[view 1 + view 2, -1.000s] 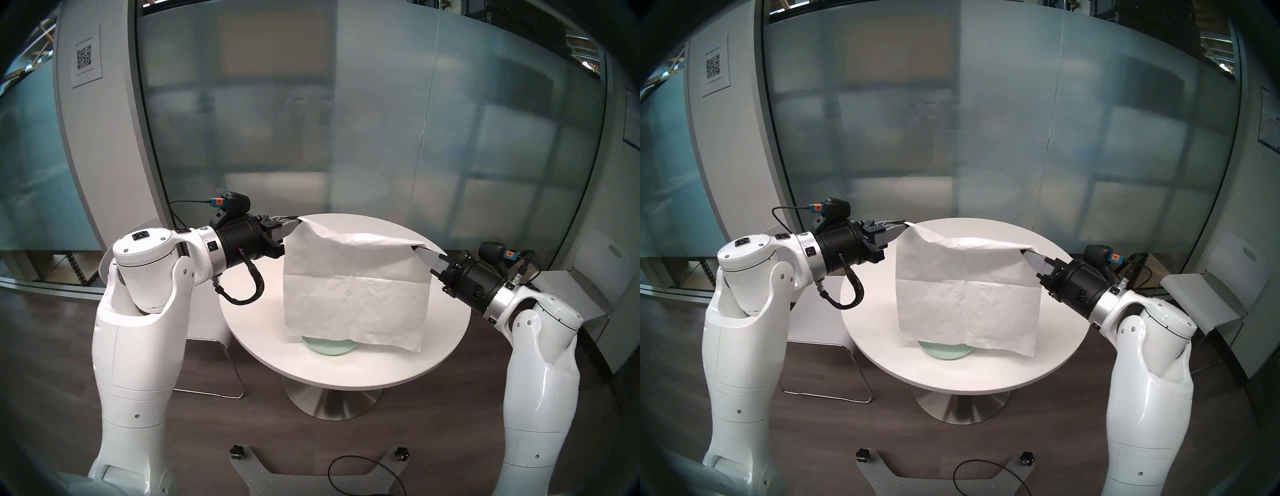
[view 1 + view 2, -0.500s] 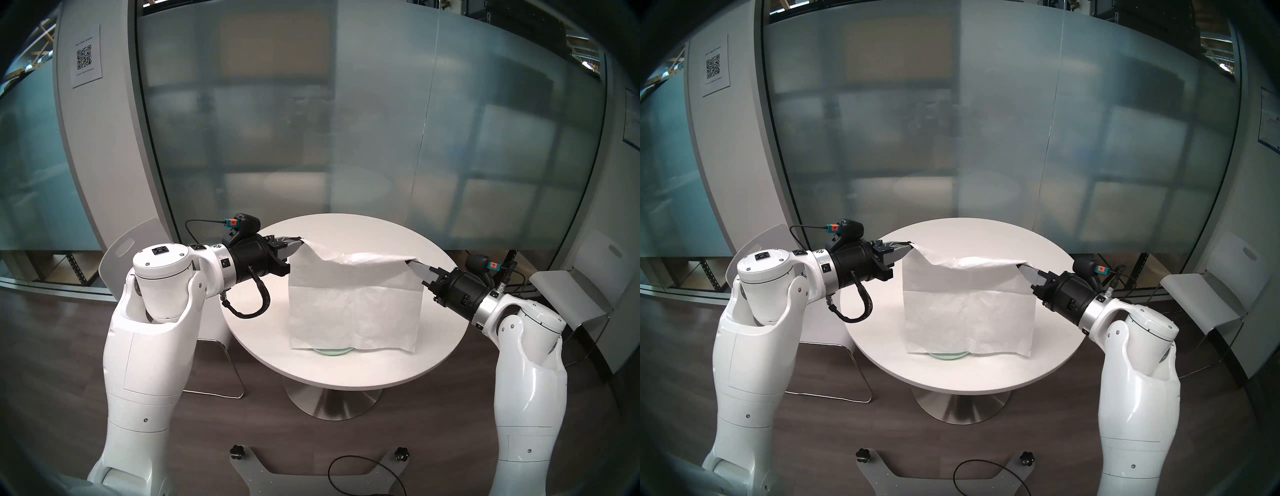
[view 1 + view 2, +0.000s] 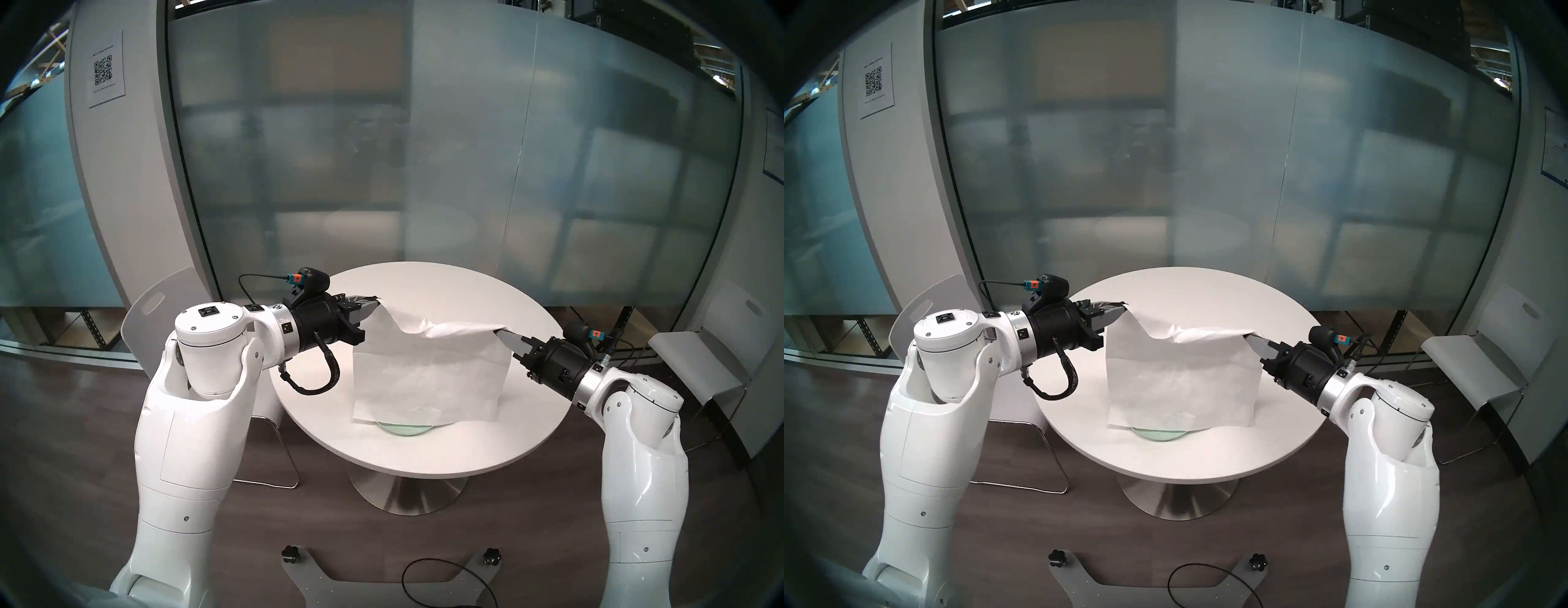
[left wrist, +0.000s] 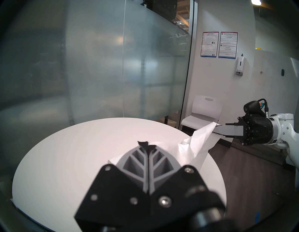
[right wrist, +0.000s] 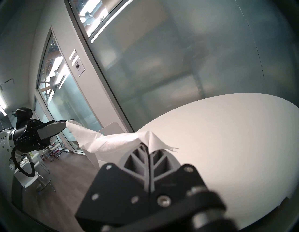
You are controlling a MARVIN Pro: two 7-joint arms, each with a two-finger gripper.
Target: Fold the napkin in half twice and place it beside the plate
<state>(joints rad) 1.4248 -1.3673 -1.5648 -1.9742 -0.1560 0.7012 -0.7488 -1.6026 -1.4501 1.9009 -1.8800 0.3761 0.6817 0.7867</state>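
The white napkin (image 3: 428, 373) (image 3: 1180, 382) hangs like a curtain over the round white table (image 3: 522, 441), held by its two top corners. My left gripper (image 3: 374, 304) (image 4: 146, 144) is shut on the left corner, and my right gripper (image 3: 499, 333) (image 5: 148, 145) is shut on the right corner. The top edge sags between them. The napkin's bottom edge rests on the table and drapes over the mint-green plate (image 3: 403, 429) (image 3: 1159, 435), of which only the near rim shows. In the left wrist view the napkin (image 4: 200, 141) stretches to the right gripper.
White chairs stand at the table's left (image 3: 157, 305) and right (image 3: 695, 365). A frosted glass wall (image 3: 424, 170) curves behind the table. My base plate with a black cable (image 3: 424, 581) lies on the wooden floor.
Both grippers have come down and slightly toward each other with the napkin. Its bottom edge now lies on the table and covers more of the plate, and the top edge sags more.
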